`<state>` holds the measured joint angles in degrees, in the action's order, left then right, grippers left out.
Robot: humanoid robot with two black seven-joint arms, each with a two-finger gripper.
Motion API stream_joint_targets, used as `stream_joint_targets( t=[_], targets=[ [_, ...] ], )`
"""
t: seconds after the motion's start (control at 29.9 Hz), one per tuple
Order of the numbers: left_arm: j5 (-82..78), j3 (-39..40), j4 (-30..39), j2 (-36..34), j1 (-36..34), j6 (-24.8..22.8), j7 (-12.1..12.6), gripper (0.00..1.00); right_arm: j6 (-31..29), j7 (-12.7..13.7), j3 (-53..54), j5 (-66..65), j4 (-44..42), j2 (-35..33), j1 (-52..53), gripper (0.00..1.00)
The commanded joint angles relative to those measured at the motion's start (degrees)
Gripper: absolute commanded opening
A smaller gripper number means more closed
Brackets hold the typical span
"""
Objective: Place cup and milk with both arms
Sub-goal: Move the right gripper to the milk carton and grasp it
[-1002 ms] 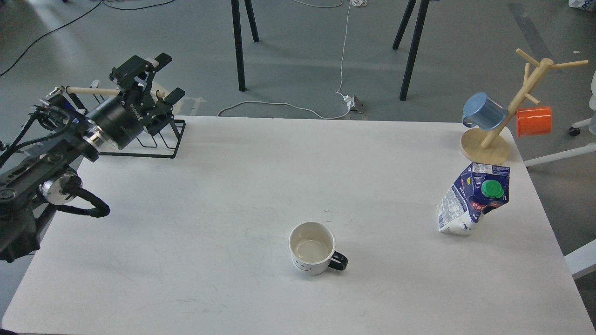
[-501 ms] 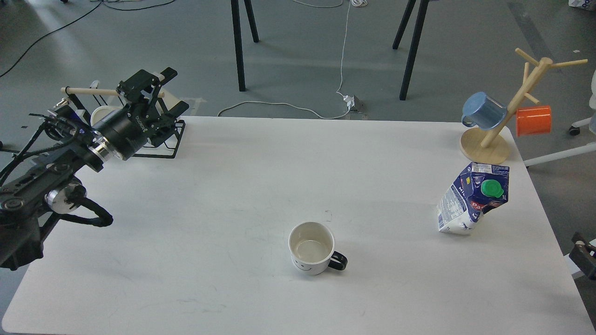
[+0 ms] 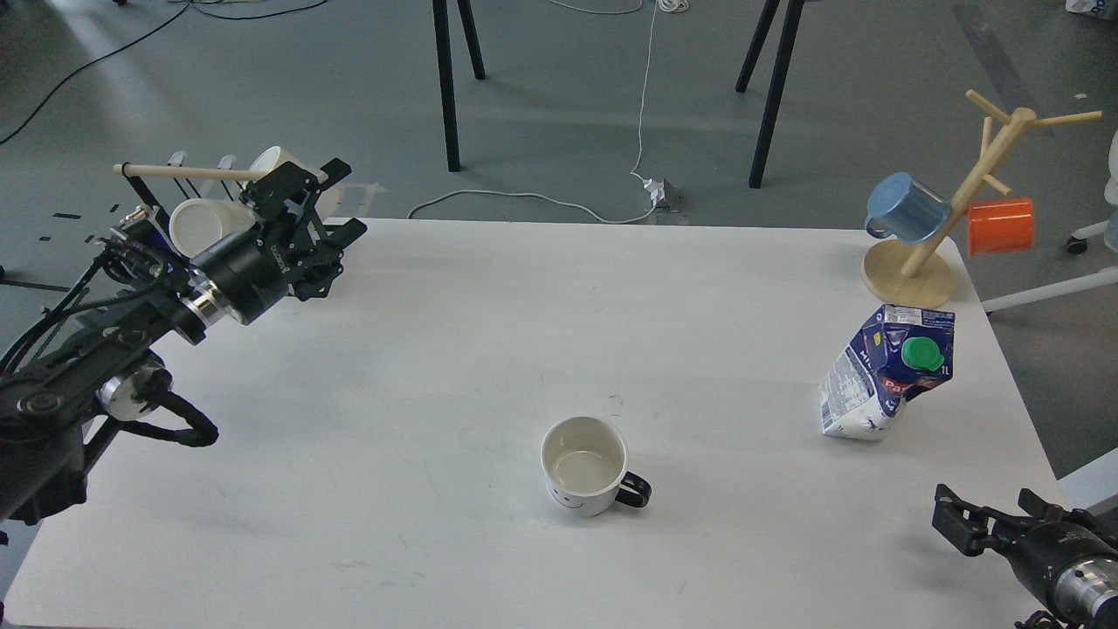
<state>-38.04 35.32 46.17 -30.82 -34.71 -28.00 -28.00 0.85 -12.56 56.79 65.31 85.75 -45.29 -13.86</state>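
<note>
The left gripper [image 3: 325, 229] hangs over the far left corner of the table [image 3: 454, 332] with its fingers spread and nothing between them; the dish rack [image 3: 188, 188] with its white cups sits just behind it. The cup [image 3: 584, 465], white with a black handle pointing right, stands upright well away from that gripper, toward the near middle of the table. The right gripper [image 3: 987, 517] shows at the near right corner, also spread apart and empty, and the milk carton [image 3: 886, 373] stands beyond it and slightly to its left, near but not touching. The carton stands upright, resting on a narrow base, so I judge it the riskiest item: a glancing touch from one finger could tip it over, and a squeeze on its soft sides might crush it or let it slip. The mug tree [image 3: 939, 223] just behind the carton could be knocked if the reach overshoots. For the cup, closing on the rim off-centre might spin or topple it.
</note>
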Motion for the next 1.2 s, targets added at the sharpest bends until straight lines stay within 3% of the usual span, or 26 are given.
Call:
stream_joint_targets(
  t=[0.0, 0.2, 0.4, 1.17],
  targets=[
    [-0.11, 0.01, -0.47, 0.14, 0.25, 0.0, 0.0, 0.89, 7.66, -0.79, -0.1, -1.24, 0.64, 0.38, 3.66, 0.97],
    [-0.11, -0.07, -0.56, 0.85, 0.87, 0.0, 0.0, 0.9, 16.28, -0.97, -0.01, -5.1, 0.99, 3.63, 8.14, 0.97],
    [-0.11, -0.16, -1.26, 0.85, 1.04, 0.0, 0.0, 0.9, 21.03, -0.88, -0.1, -7.74, 1.96, 5.12, 10.78, 0.97],
    [-0.11, -0.34, -2.58, 0.85, 2.1, 0.0, 0.0, 0.91, 23.67, -0.8, 0.69, -8.45, 2.66, 7.94, 17.47, 0.97]
  ],
)
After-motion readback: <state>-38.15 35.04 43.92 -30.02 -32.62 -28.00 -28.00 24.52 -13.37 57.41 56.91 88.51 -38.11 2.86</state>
